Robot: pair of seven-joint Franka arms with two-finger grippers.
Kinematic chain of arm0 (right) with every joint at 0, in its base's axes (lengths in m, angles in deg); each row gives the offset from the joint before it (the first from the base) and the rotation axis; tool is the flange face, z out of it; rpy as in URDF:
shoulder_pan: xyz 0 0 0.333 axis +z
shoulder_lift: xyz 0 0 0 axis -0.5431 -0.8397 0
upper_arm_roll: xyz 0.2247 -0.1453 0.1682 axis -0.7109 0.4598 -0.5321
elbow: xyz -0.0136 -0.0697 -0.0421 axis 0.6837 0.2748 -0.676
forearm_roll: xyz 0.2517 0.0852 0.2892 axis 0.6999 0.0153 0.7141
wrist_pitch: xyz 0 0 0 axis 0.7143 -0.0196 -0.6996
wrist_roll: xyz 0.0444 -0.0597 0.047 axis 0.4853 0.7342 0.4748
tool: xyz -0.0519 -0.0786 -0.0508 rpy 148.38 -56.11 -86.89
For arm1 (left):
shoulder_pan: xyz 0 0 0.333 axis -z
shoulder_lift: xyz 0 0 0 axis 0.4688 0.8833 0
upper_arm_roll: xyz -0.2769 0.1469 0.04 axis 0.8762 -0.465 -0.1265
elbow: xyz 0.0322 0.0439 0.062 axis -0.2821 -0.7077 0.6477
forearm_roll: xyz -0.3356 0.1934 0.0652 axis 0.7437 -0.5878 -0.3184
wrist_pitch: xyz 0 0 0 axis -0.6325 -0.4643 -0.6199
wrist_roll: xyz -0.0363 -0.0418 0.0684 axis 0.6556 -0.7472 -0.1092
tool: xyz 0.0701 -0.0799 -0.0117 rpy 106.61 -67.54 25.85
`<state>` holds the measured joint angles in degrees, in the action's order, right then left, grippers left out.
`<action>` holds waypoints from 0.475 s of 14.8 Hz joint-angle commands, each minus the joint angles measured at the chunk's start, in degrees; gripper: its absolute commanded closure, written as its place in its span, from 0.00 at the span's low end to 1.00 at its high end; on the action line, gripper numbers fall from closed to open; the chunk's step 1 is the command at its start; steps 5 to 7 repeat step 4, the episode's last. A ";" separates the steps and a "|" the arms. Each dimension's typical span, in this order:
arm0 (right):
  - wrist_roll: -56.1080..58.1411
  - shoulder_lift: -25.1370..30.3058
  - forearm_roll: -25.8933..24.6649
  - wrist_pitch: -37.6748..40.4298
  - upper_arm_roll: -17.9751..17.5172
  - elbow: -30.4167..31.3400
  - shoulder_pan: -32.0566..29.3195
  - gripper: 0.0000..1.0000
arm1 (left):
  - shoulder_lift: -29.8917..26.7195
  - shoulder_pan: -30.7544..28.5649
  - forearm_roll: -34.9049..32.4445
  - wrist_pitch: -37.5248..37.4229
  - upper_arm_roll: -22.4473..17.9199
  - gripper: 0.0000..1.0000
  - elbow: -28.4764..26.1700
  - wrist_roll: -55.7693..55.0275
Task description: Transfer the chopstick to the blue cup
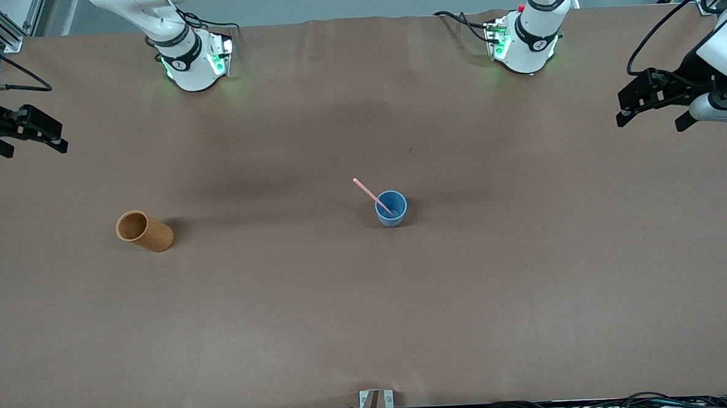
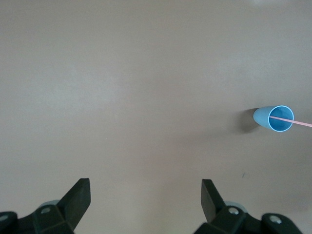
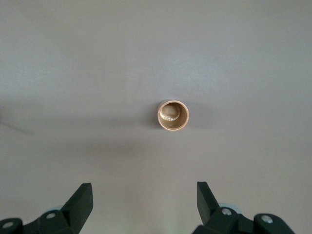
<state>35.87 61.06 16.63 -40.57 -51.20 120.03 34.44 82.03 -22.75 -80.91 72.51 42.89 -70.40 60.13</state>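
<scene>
The blue cup stands upright near the middle of the table. The pale pink chopstick stands in it, leaning out over the rim toward the right arm's end. Both also show in the left wrist view, the cup and the chopstick. My left gripper is open and empty, high over the table's edge at the left arm's end; it shows in its own view. My right gripper is open and empty, high over the right arm's end; it shows in its own view.
An orange-brown cylindrical cup stands empty toward the right arm's end, also in the right wrist view. The brown table is otherwise bare. A small metal bracket sits at the table's near edge.
</scene>
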 commanded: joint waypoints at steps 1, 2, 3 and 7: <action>0.98 0.66 1.15 -0.85 -0.29 0.85 -0.94 0.06 | 0.70 -0.20 0.39 -1.44 0.16 0.00 1.78 0.86; 0.98 0.66 1.15 -1.29 -0.29 0.85 -0.94 0.06 | 0.62 -0.20 0.39 -1.44 0.16 0.00 1.78 0.86; 0.81 0.66 1.24 -1.30 -0.29 0.85 -0.94 0.06 | 0.70 -0.20 0.39 -1.44 0.16 0.00 1.78 0.86; 0.28 0.66 1.24 -1.12 -0.29 0.94 -0.94 0.06 | 0.62 -0.20 0.39 -1.44 0.16 0.00 1.78 0.86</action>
